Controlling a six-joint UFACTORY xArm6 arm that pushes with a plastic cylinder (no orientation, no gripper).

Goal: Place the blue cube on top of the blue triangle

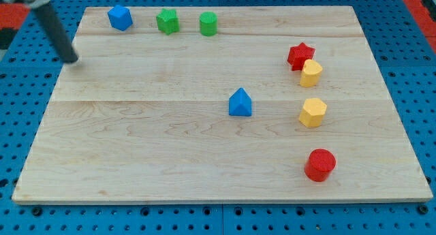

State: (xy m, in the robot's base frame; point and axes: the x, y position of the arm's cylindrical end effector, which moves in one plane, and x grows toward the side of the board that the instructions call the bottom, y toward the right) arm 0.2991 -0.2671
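Blue cube (119,18) is sitting near the top left corner of the wooden board (136,160), at the left end of a short row along the view's top. Just to its right a green star-like block (167,21) is standing, and right of that a green cylinder (208,23); the three are lying apart, none touching. The cube is resting flat with one corner turned toward the view's bottom; no long axis is showing.

Near the board's middle the blue triangle (240,103) is sitting, well apart from the cube, its peak pointing toward the view's top.

On the view's right a red star (300,56) is touching a yellow block (311,73) just below it. A second yellow block, hexagonal (313,112), is lying further down, and a red cylinder (319,164) is standing near the bottom right.

My tip (70,58) is hovering at the board's left edge, below and left of the blue cube, touching no block. Being a bare rod, it is neither opening nor holding anything.

No containers are showing; every block is resting directly on the board.
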